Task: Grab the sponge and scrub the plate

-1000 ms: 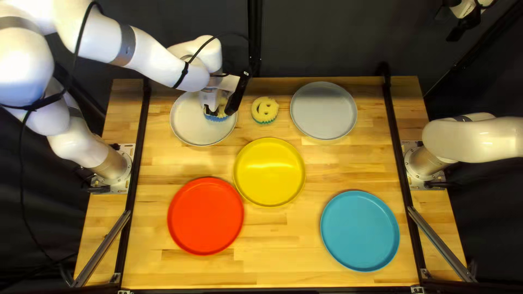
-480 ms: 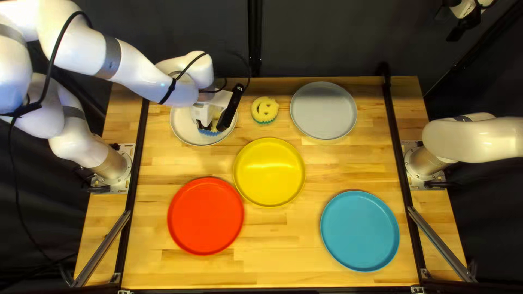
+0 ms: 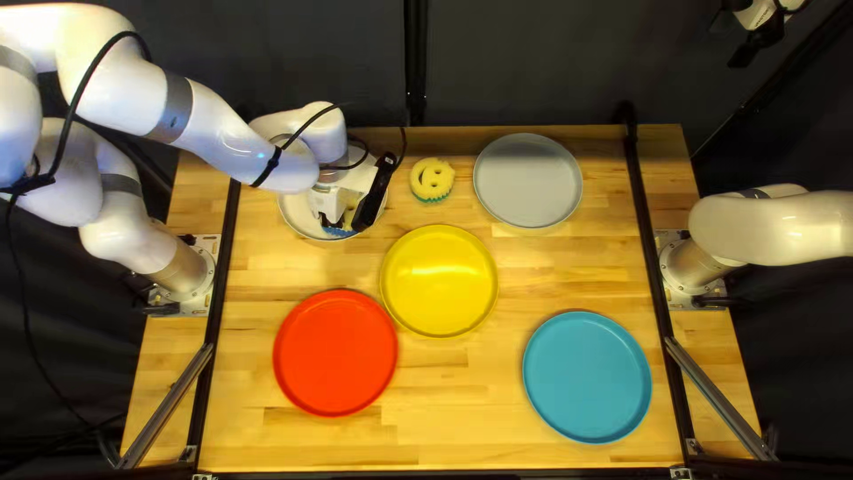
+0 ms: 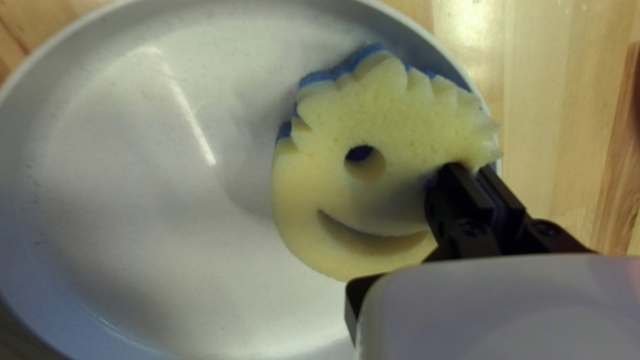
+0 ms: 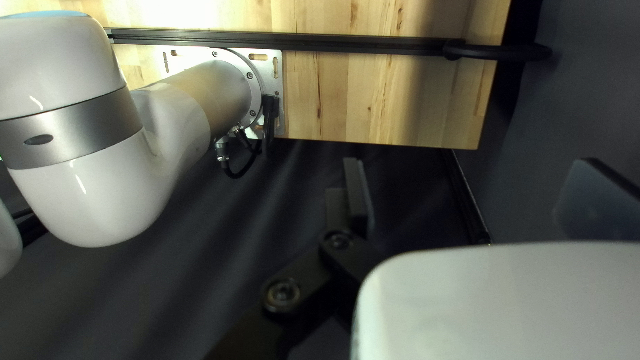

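Left claw (image 3: 338,221) pinching sponge (image 4: 380,127) by plate (image 4: 133,200) rim (room across middle); right claw (image 3: 729,44) spread beyond table (image 3: 462,444) edge

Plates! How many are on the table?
5: the white plate is under my left gripper; in the top left view, the gray plate is right of it, the yellow plate in the middle, the red plate lower left, the blue plate lower right.
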Robot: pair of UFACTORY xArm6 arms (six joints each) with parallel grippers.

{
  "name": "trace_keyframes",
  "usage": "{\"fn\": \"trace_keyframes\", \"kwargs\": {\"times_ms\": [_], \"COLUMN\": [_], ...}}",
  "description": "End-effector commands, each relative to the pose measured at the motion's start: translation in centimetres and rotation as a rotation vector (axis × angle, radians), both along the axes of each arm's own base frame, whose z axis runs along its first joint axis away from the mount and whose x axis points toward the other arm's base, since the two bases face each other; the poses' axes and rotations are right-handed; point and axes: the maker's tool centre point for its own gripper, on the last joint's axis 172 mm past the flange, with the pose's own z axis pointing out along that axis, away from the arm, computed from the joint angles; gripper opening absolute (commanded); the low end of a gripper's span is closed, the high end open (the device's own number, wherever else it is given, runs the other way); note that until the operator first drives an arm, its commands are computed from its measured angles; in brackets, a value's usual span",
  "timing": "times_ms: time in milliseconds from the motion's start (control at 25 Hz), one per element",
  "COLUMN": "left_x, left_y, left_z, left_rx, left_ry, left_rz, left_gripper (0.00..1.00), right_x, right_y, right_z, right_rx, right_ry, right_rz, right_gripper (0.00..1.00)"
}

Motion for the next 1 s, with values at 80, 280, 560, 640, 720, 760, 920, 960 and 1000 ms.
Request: {"fn": "trace_keyframes", "kwargs": {"times_ms": [80, 280, 560, 640, 720, 760, 920, 960, 1000], "left_x": [0.0, -1.4, -1.1, -0.5, -0.2, 0.1, 0.9, 0.7, 0.4], "left_y": [1.8, 3.1, 5.7, 6.3, 7.1, 7.6, 7.9, 7.9, 7.8], "left_z": [-0.6, 1.1, 2.0, 1.8, 1.5, 1.1, 0.5, 0.8, 1.0], "left_rx": [-0.009, -0.008, -0.001, -0.001, -0.002, -0.003, -0.006, -0.006, -0.006], "left_ry": [0.003, 0.003, 0.009, 0.011, 0.014, 0.016, 0.020, 0.020, 0.020], "left_rz": [0.015, 0.031, 0.047, 0.048, 0.050, 0.051, 0.053, 0.054, 0.054], "left_gripper": [0.00, 0.00, 0.00, 0.00, 0.00, 0.00, 0.00, 0.00, 0.00], "right_x": [0.0, 0.0, 0.0, 0.0, 0.0, 0.0, 0.0, 0.0, 0.0], "right_y": [0.0, 0.0, 0.0, 0.0, 0.0, 0.0, 0.0, 0.0, 0.0], "right_z": [0.0, 0.0, 0.0, 0.0, 0.0, 0.0, 0.0, 0.0, 0.0], "right_rx": [0.000, 0.000, 0.000, 0.000, 0.000, 0.000, 0.000, 0.000, 0.000], "right_ry": [0.000, 0.000, 0.000, 0.000, 0.000, 0.000, 0.000, 0.000, 0.000], "right_rz": [0.000, 0.000, 0.000, 0.000, 0.000, 0.000, 0.000, 0.000, 0.000], "right_gripper": [1.00, 1.00, 1.00, 1.00, 1.00, 1.00, 1.00, 1.00, 1.00]}}
